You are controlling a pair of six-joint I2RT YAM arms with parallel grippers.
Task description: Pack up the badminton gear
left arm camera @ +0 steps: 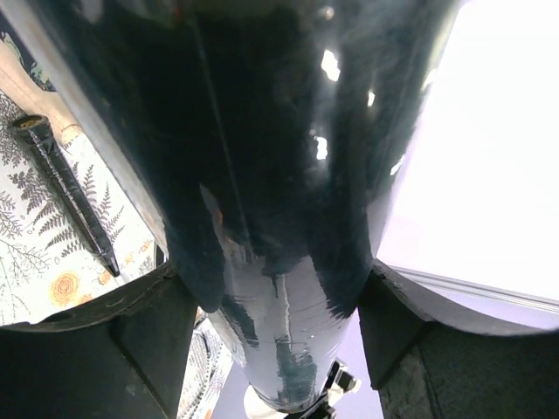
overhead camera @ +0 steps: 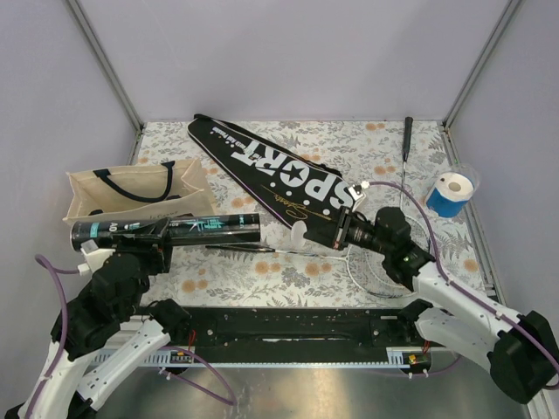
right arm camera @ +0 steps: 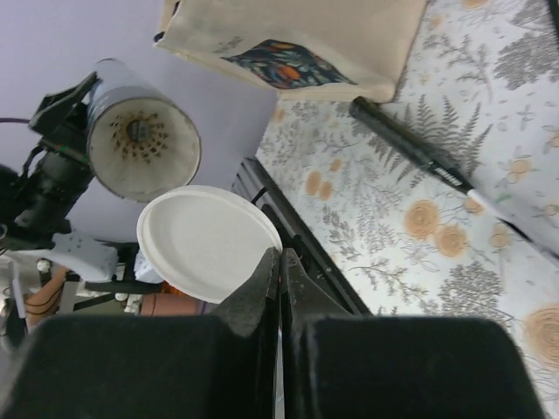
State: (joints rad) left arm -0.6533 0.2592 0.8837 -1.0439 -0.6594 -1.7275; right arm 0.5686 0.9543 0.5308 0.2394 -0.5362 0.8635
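Observation:
My left gripper (overhead camera: 160,234) is shut on the long black tube (overhead camera: 201,226) with teal print and holds it level above the table, open end to the right. In the left wrist view the tube (left arm camera: 279,201) fills the gap between the fingers (left arm camera: 131,340). My right gripper (overhead camera: 307,234) is shut on the rim of a white round lid (right arm camera: 205,240), held just off the tube's open end (right arm camera: 144,140). The silver racket lies below, handle (overhead camera: 240,248) left and head (overhead camera: 376,272) under my right arm. The black "SPORT" cover (overhead camera: 271,166) lies behind. No loose shuttlecocks show.
The beige tote bag (overhead camera: 131,192) lies at the left behind the tube. A blue and white roll (overhead camera: 452,194) stands at the right edge. A second racket lies at the right, its black handle at the back. Grey walls enclose the table.

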